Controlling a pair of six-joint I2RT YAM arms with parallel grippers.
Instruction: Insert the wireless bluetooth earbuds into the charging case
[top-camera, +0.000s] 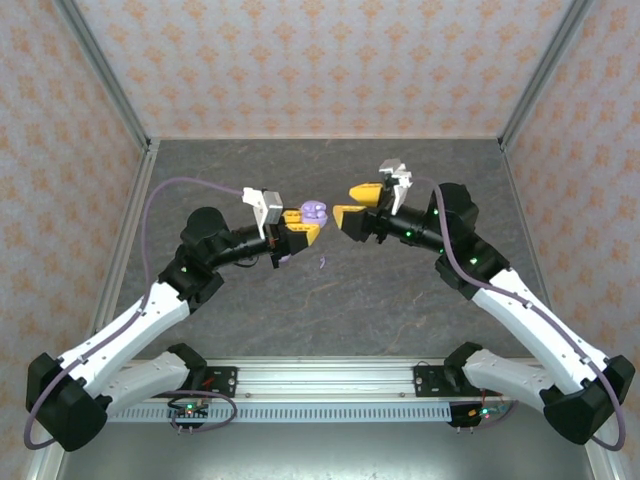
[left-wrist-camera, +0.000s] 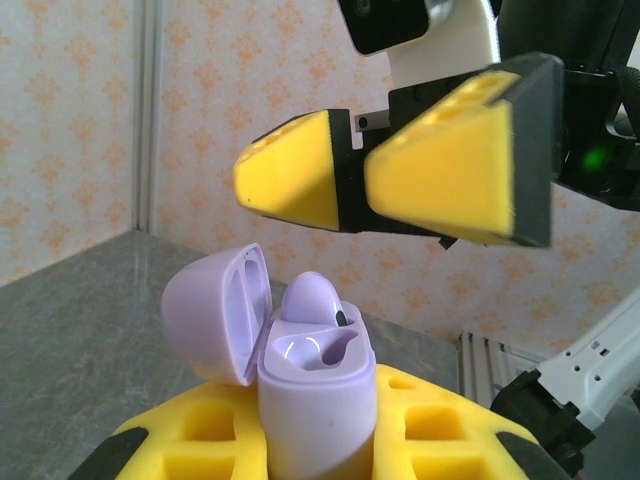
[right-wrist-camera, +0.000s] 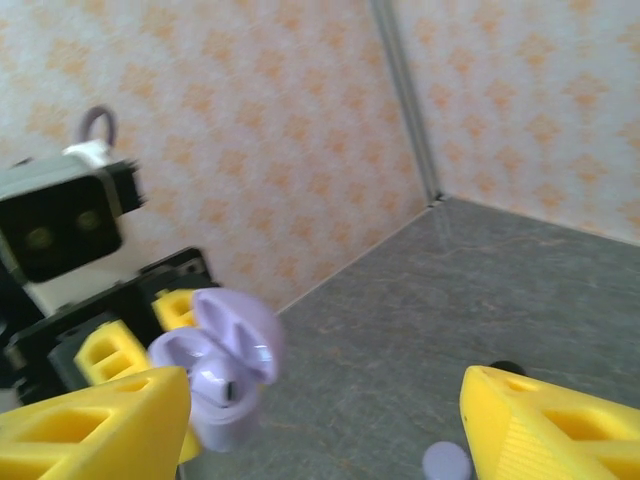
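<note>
Fingers, left gripper (top-camera: 305, 222): yellow pads (left-wrist-camera: 200, 445) clamped on the lower body of the charging case (left-wrist-camera: 318, 400), one on each side.
Fingers, right gripper (top-camera: 345, 201): yellow pads (right-wrist-camera: 90, 425) spread well apart with nothing between them; tips aimed at the case, near it but not touching.
Seated earbud (left-wrist-camera: 308, 298): lilac, set in one well of the case, its rounded head standing above the rim; the well beside it is open and glossy.
Loose earbud (top-camera: 323, 263): lilac and tiny, lying on the table near the case, on the side toward the arm bases, apart from both grippers.
Charging case: lilac and rounded, held upright with its mouth up.
Lid (left-wrist-camera: 215, 310): swung open on its hinge, hollow side turned toward the mouth of the case.
Table (top-camera: 400, 290): dark grey and mottled, beneath the case.
Walls (top-camera: 330, 70): pale panels with an orange repeat pattern, beyond the case on three sides.
</note>
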